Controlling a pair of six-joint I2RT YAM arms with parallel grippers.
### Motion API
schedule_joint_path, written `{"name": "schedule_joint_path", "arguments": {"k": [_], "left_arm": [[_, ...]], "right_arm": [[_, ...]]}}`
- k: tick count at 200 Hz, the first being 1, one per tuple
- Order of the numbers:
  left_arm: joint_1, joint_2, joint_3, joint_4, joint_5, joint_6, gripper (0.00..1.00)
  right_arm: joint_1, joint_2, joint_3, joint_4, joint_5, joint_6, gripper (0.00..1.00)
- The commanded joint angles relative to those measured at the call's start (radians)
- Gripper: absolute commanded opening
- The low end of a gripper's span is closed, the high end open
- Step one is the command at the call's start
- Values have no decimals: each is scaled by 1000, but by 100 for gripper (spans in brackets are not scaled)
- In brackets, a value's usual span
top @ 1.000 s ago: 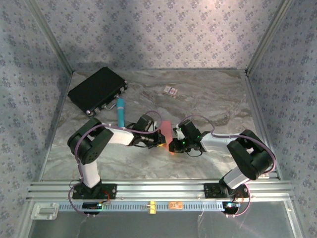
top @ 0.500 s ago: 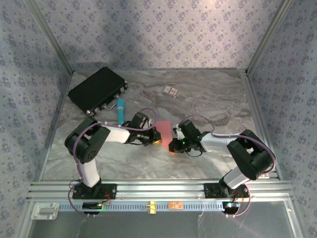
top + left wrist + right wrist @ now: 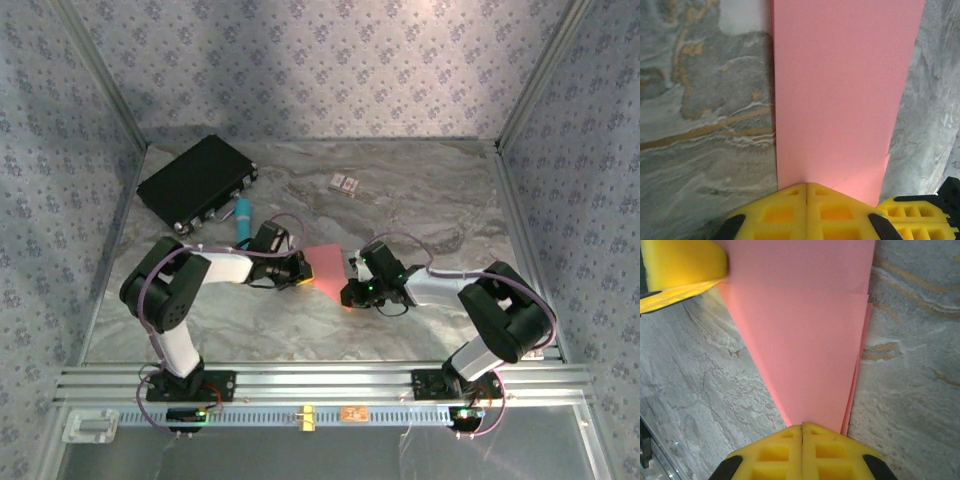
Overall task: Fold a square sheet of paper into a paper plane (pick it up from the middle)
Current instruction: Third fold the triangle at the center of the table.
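While both jaws clamp its ends, thin salmon-pink paper plane (image 3: 840, 90) tapers, smooth, layered.

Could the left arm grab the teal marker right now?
Probably not yet: the left gripper is shut on the pink paper, which the right gripper also pinches. The teal marker lies uncovered close by; it must let go first.
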Motion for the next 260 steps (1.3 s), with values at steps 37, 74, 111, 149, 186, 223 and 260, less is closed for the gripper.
{"name": "schedule_joint_path", "arguments": {"k": [37, 74, 111, 149, 186, 223, 260], "left_arm": [[-27, -91, 83, -165, -123, 54, 9], [-84, -97, 91, -130, -123, 44, 12], [-111, -32, 90, -79, -90, 29, 9], [-104, 39, 82, -82, -102, 37, 5], [-102, 62, 71, -116, -113, 63, 1], [-101, 57, 62, -119, -119, 70, 1], [-100, 56, 68, -114, -115, 66, 1]], "right_arm": [[3, 30, -17, -142, 63, -2, 0], [2, 29, -12, -150, 62, -4, 0], [2, 28, -10, -148, 59, -4, 0], [-2, 5, 2, -137, 37, -10, 0], [4, -28, 82, -151, -20, -42, 0], [16, 39, 187, -174, -58, -86, 0], [33, 175, 286, -214, -51, -117, 0]]}}
